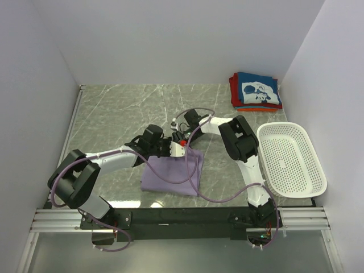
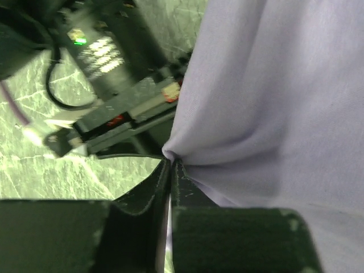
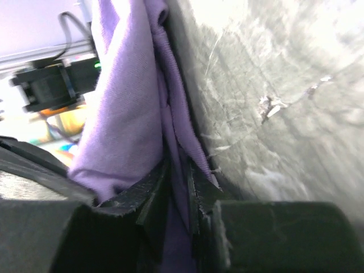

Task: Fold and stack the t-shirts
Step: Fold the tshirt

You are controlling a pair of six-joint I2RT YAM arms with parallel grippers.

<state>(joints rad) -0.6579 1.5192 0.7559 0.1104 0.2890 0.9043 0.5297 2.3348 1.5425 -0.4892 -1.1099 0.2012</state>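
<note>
Left gripper (image 2: 170, 165) and right gripper (image 3: 177, 170), side by side, each clamp an edge of the lavender t-shirt (image 1: 173, 173) spread in front of them, where thin pinches could slip or uneven pulls skew the fold.

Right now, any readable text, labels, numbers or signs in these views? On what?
No text can be read in any view.
Blue shirt: its white print looks like a picture; no letters can be made out.
Red-and-white sticker on the right arm: too blurred to read.
Purple shirt: plain, no text shows.
</note>
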